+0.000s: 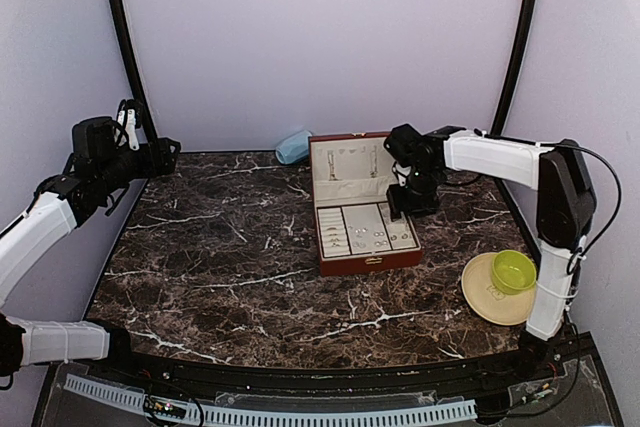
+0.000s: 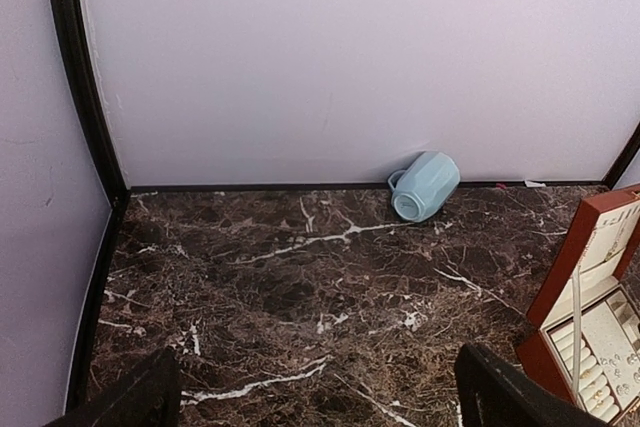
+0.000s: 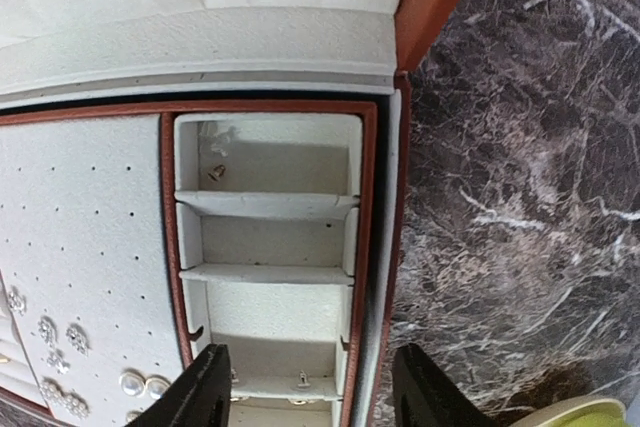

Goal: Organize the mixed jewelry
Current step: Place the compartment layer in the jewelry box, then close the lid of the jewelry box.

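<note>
Right fingers (image 3: pixel 305 387) parted over box (image 3: pixel 372 247) compartments holding small earrings (image 3: pixel 215 173); left fingers (image 2: pixel 318 387) open

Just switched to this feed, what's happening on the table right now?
The right arm's tool hangs over the divided compartments on the right side of the open jewelry box, fingers apart and nothing visibly between them. A few small jewelry pieces sit in those slots, and studs are pinned in the perforated panel beside them. The left arm's tool is open and idle over bare marble, far from the box.
</note>
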Controlling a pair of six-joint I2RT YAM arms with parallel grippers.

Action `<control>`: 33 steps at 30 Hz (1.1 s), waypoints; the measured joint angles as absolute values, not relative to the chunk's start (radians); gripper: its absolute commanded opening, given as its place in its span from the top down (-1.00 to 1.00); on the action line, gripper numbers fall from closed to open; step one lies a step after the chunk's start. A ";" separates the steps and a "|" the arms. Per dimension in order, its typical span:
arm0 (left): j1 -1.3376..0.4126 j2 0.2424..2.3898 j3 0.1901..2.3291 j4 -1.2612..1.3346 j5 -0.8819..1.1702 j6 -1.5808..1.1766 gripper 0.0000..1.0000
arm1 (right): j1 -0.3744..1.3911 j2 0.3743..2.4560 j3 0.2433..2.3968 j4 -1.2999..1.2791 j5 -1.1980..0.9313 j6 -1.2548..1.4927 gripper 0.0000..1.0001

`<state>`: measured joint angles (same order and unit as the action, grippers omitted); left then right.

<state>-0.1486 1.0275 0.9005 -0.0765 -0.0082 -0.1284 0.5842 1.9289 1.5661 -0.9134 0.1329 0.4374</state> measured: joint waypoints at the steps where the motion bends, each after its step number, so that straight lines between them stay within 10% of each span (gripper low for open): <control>1: -0.149 1.028 0.900 -0.076 -0.008 -0.126 -0.96 | 0.582 1.919 1.562 -0.913 0.138 0.440 -0.29; 16: -0.169 1.081 0.867 0.015 0.220 -0.086 -0.78 | 0.393 1.470 1.159 -0.581 -0.014 0.437 -0.79; 33: -0.394 1.752 1.299 0.400 0.552 -0.450 -0.71 | 0.220 1.716 1.334 -0.080 -0.406 0.452 -0.97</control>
<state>-0.3943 1.7515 1.2995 0.3996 0.5522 -0.4496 0.2199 1.7157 1.3342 -0.0799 -0.4061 0.4522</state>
